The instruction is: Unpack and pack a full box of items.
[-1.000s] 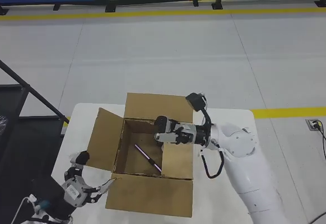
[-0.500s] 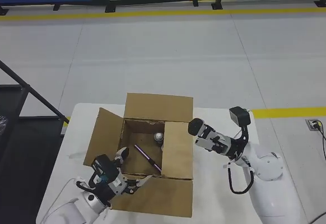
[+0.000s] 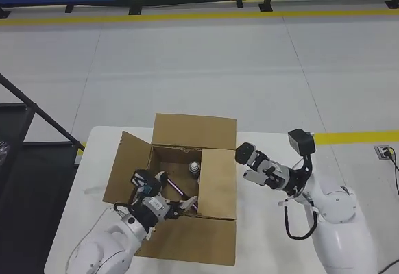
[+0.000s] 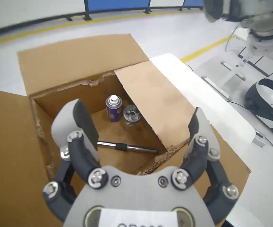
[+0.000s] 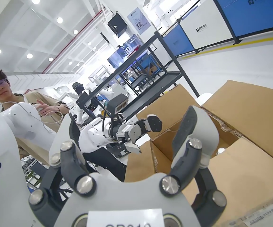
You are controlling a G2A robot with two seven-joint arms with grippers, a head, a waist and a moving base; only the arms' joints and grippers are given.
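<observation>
Cardboard box (image 3: 194, 130) is sitting open on the table (image 3: 100, 147), w/ the R flap (image 3: 218, 181) leaning in over part of the opening. 3 things are resting on its floor. A can (image 4: 114, 109) is standing upright near the far wall by the R flap's edge. A clear spool (image 4: 130, 115) is sitting just beside it, touching or nearly so. A rod (image 4: 127, 147) is lying flat across the near part, apart from both.

What's changing: 1 s ago the R gripper (image 3: 249, 164) was over the open box, right above where the can is now standing. Since then it has been pulling away to the R. It's now hanging outside the box, past the R flap, fingers apart & carrying nothing.

Meanwhile the L gripper (image 4: 138, 112) has been travelling from the table's near L corner up to the box. It's now hovering over the near wall, fingers spread wide & empty, w/ the rod lying below it.

Meaning, prob.: the R arm is finishing its turn at the can. It looks like it let go there, though I can't tell if it was holding it. It's clearing the opening so the L arm is getting room. The L arm seems to be lining up on the rod. W/ only 3 items in, the box is looking far from full, so the job is still running.
</observation>
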